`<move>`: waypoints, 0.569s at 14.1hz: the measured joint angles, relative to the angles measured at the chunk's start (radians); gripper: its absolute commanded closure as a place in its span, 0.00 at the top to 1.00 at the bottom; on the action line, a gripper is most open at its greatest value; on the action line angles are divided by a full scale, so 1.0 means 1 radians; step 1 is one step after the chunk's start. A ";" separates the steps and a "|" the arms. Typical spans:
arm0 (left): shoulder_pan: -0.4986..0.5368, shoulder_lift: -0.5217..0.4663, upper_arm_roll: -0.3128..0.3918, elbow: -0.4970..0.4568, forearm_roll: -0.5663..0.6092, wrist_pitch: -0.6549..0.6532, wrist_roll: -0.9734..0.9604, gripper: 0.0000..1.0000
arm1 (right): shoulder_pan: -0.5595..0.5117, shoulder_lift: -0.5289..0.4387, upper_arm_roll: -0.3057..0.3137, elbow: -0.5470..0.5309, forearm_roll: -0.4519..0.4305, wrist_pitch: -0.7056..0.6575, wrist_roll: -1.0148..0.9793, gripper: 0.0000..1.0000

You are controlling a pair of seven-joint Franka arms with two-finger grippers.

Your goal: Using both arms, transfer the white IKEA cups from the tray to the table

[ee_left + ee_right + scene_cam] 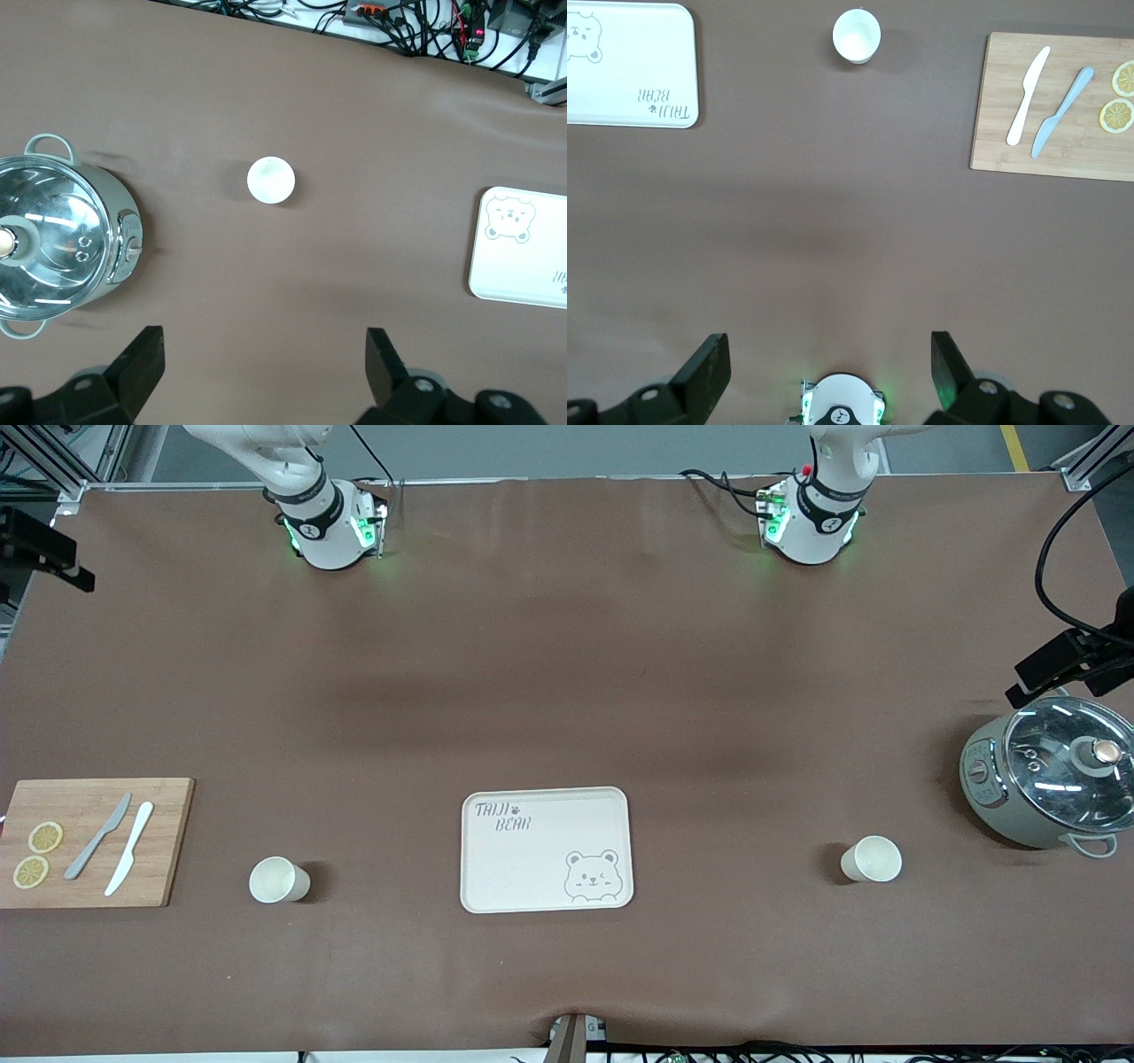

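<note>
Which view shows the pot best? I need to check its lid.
The left wrist view: the pot is large, seen from above, glass lid on. The front view shows it smaller at the edge. The right wrist view misses it.

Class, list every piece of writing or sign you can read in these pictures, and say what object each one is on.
What looks like "THIJI IICHI", with a small paw mark and a drawn bear face: on the tray, which lies between the two white cups.
Markings on the cooking pot's control panel: too small to read.
Round emblems on the arm bases: not readable.
No other text is visible.
</note>
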 measured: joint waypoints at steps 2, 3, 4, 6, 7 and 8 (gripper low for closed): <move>0.001 0.000 0.002 -0.001 0.000 0.000 0.000 1.00 | 0.000 -0.090 0.004 -0.120 0.001 0.051 0.007 1.00; 0.001 0.000 0.004 -0.001 0.000 0.000 0.000 1.00 | 0.000 -0.129 0.004 -0.180 0.001 0.083 0.010 1.00; 0.001 0.000 0.005 -0.002 0.000 0.000 0.000 1.00 | 0.000 -0.164 0.004 -0.238 0.001 0.118 0.011 1.00; 0.001 0.000 0.006 -0.001 0.000 0.000 0.000 1.00 | 0.000 -0.220 0.004 -0.327 0.001 0.163 0.012 1.00; 0.001 0.000 0.006 0.001 0.000 0.000 0.000 1.00 | 0.000 -0.235 0.005 -0.348 0.001 0.168 0.012 1.00; 0.002 0.000 0.007 0.005 0.000 -0.001 0.000 1.00 | 0.000 -0.244 0.006 -0.357 0.001 0.171 0.012 1.00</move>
